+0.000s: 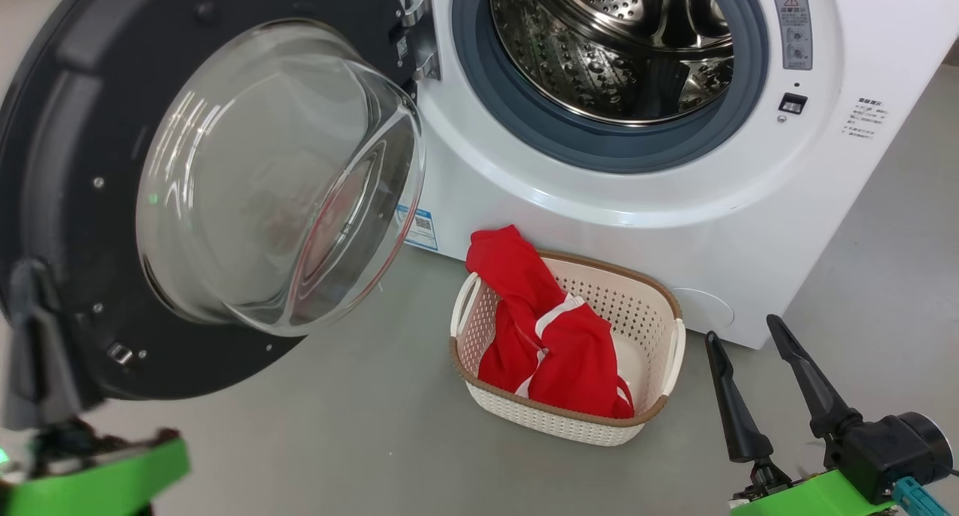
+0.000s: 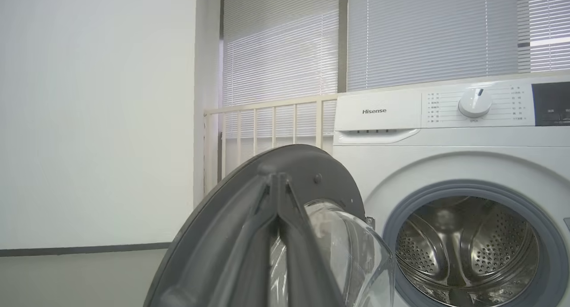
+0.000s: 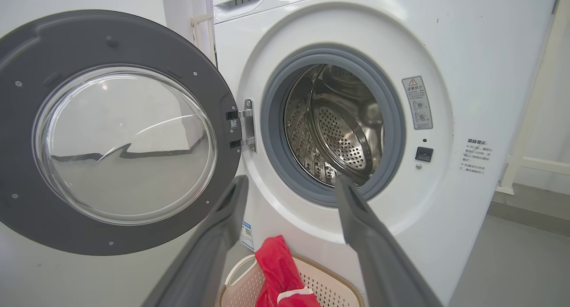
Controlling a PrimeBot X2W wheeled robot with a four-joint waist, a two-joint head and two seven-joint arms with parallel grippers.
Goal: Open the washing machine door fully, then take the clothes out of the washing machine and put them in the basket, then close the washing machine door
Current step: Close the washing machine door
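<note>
Our left gripper, fingers pressed together at the rim of the wide-open door, could slip off that smooth edge as we push, leaving the door unlatched, while the red clothes lie in the basket near our wide-open right gripper.

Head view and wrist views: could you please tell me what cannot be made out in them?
- Left tool, head view: blurred at the lower left; contact with the washing machine door cannot be told.
- Basket bottom, head view: hidden under the clothes; right wrist view: cut off by the bottom edge.
- Warning label print, head view: too small to read.
</note>
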